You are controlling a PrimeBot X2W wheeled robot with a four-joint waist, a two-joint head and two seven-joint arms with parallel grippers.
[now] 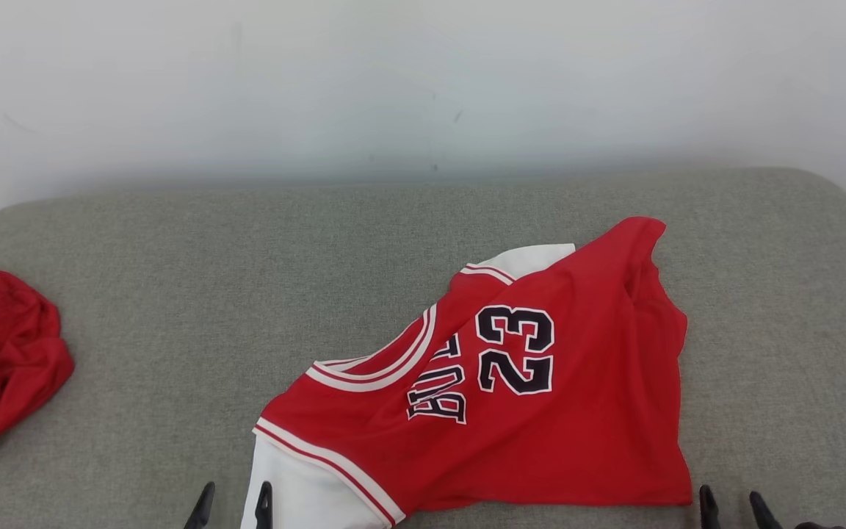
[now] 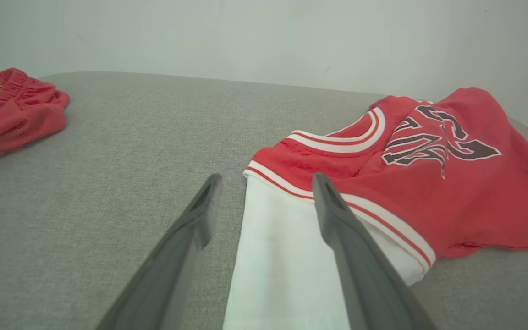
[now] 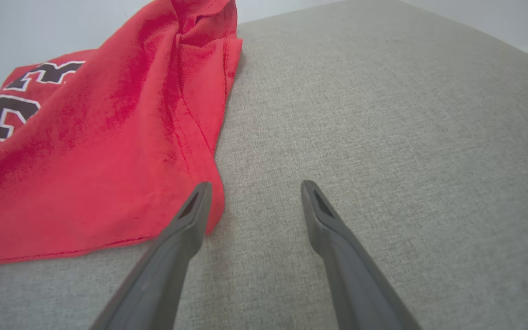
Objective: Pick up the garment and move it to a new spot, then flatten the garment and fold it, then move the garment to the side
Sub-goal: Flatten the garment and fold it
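A pale wall [image 1: 423, 73] is seen behind the grey fabric surface [image 1: 173, 294]. The red jersey [image 1: 577, 411] is spread, rumpled, right of centre near the front edge. A second red garment [image 1: 4, 353] is bunched far left. The left claw [image 1: 236, 491] and right claw [image 1: 730, 494] are held apart at the jersey's near corners, probably for flattening.

A red jersey [image 1: 592, 426] lies rumpled on the grey cushion [image 1: 173, 294]

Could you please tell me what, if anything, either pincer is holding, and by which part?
Nothing is held: left pincer and right pincer stand open near the jersey.
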